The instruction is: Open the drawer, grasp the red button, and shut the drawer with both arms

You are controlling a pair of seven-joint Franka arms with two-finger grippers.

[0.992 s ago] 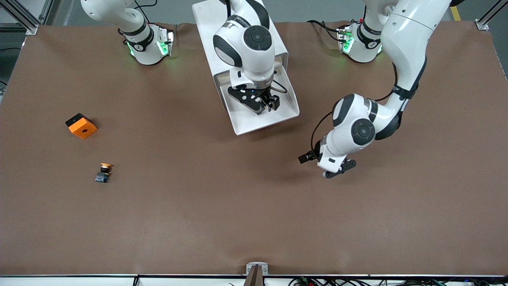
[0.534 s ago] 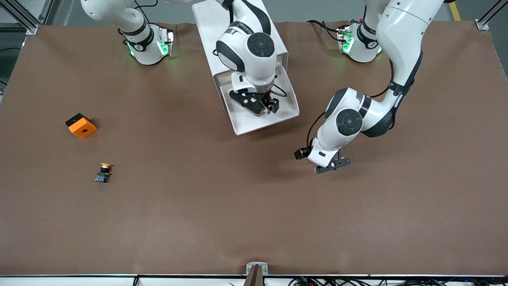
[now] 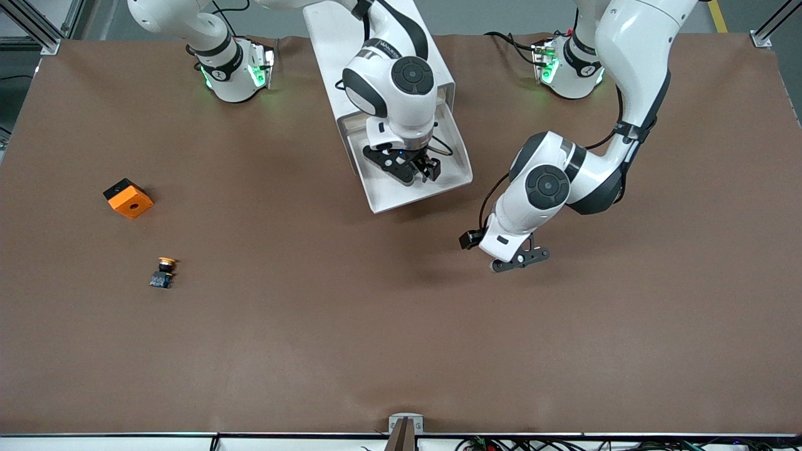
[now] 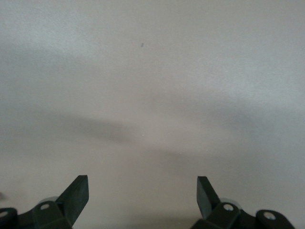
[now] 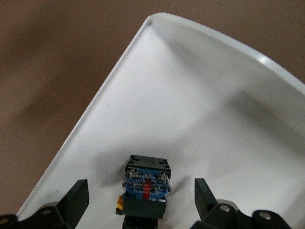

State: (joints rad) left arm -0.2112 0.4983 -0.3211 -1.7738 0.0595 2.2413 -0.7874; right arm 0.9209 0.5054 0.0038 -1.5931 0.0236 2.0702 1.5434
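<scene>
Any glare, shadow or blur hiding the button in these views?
Front view: even light, but the right gripper hides the button in the drawer. Right wrist view: button fairly sharp, soft shadow beside it. Left wrist view: washed-out table, faint shadows, open left gripper.

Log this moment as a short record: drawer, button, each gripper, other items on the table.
drawer: pulled out of the cabinet
button: lying in the drawer, between the right gripper's fingers, not gripped
right gripper: open, down in the drawer
left gripper: open, over bare table toward the left arm's end
others: orange cube; orange-capped button, nearer the front camera than the cube
</scene>
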